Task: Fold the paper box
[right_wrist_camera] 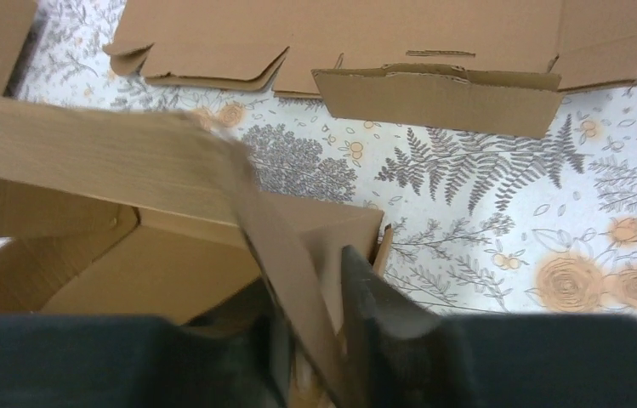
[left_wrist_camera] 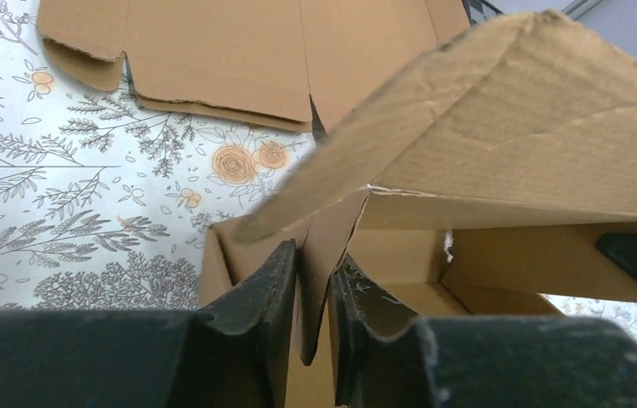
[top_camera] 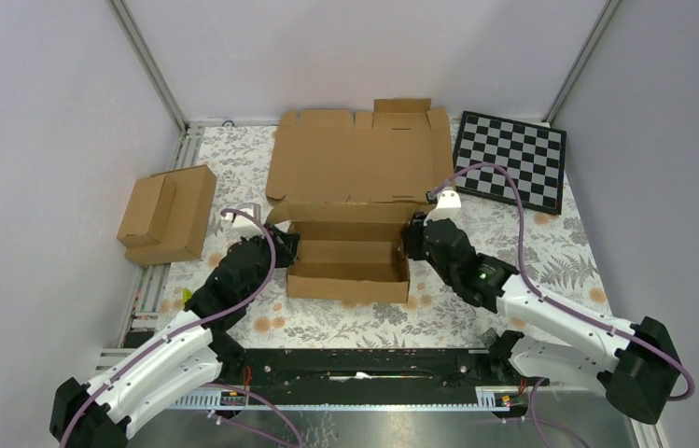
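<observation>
The paper box (top_camera: pixel 345 266) sits mid-table as a shallow open tray, its lid panel slanting up at the back. My left gripper (top_camera: pixel 286 245) is at the box's left end. In the left wrist view it (left_wrist_camera: pixel 315 285) is part open around a thin cardboard side flap of the box (left_wrist_camera: pixel 510 119). My right gripper (top_camera: pixel 412 238) is at the box's right end. In the right wrist view it (right_wrist_camera: pixel 310 293) is opening around a slanting side flap of the box (right_wrist_camera: pixel 85 161). Both flaps stand between the dark fingers.
A wider flat cardboard blank (top_camera: pixel 355 154) lies just behind the box and also shows in both wrist views (left_wrist_camera: pixel 213 51) (right_wrist_camera: pixel 383 34). Two joined small brown boxes (top_camera: pixel 168 215) sit at the left edge. A checkerboard (top_camera: pixel 511 161) lies at the back right.
</observation>
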